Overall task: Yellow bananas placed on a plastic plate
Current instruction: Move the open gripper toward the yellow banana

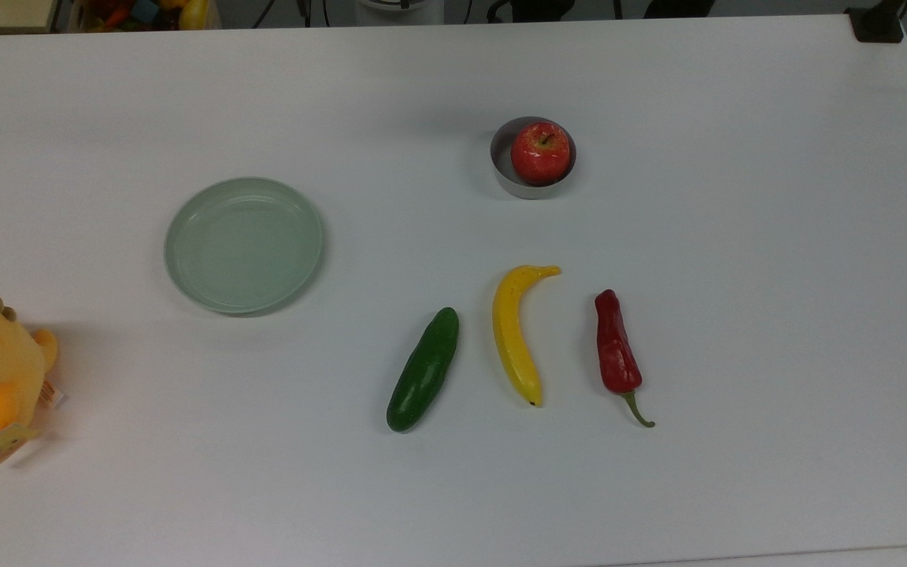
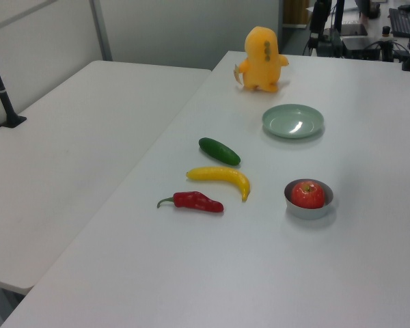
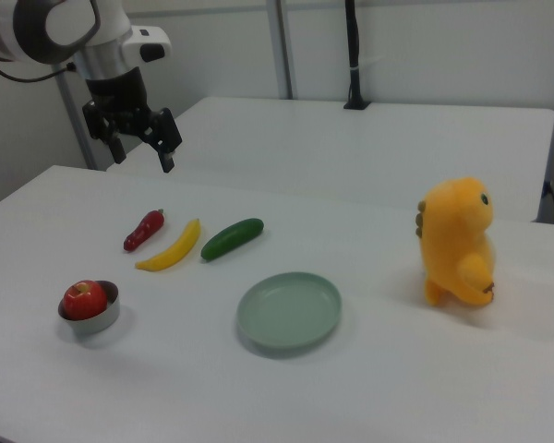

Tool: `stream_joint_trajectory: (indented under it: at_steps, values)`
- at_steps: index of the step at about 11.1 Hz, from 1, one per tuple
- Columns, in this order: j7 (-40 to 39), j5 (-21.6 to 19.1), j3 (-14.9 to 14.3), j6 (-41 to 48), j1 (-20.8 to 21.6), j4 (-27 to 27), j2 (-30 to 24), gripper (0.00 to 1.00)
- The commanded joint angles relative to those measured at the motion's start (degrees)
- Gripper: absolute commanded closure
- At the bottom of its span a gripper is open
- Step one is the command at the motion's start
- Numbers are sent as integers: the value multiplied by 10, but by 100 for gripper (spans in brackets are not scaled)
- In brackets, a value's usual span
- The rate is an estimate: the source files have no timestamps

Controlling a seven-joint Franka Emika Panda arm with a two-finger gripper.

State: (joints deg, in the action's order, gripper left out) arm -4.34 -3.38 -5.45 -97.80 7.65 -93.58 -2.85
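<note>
Gripper (image 3: 140, 145) fingers spread, empty, high above table; banana (image 3: 172, 246) lies away from it, long axis running between chili (image 3: 144, 230) and cucumber (image 3: 232, 238), plate (image 3: 289, 311) well apart

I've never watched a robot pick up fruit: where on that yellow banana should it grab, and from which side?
Probably the thick middle of the banana, coming straight down from above. It lies flat on the table, with the cucumber and the chili pepper lying apart on either side, leaving gaps for the open fingers to straddle its narrow width.
</note>
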Motion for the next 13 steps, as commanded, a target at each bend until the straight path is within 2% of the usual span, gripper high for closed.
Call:
stream_joint_trajectory:
  at_steps: [1,5,9,13]
  values:
    - [-10,-12,-4,-5,4,-20,-9,0]
    - [-15,-12,-4,-3,4,-21,-6,0]
    - [-9,-13,3,-14,18,-18,35,0]
    - [51,-32,7,-81,37,-13,75,0]
